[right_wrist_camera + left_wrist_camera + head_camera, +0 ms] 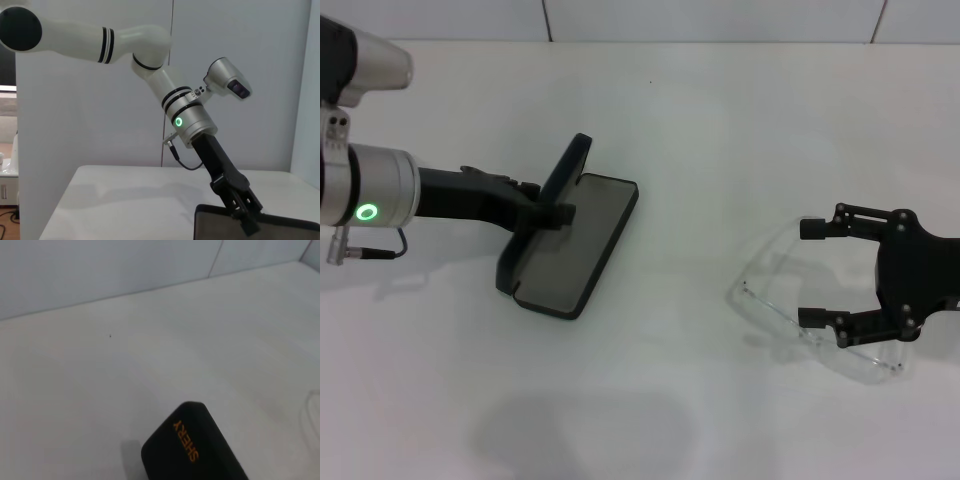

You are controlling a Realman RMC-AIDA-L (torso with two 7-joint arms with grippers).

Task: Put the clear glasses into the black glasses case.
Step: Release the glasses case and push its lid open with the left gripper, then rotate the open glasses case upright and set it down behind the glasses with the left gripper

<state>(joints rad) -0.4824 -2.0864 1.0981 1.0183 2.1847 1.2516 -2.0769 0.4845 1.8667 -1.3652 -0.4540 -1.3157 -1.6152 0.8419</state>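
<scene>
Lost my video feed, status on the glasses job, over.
Left gripper closing on raised lid of the black glasses case, case open. Right gripper open well above the clear glasses, on the table. Nothing between them.

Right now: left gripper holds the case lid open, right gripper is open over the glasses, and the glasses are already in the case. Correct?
Not quite. The glasses are not in the case; the head view shows them on the table, apart from it, under the open right gripper. The left gripper does not hold the lid yet.
</scene>
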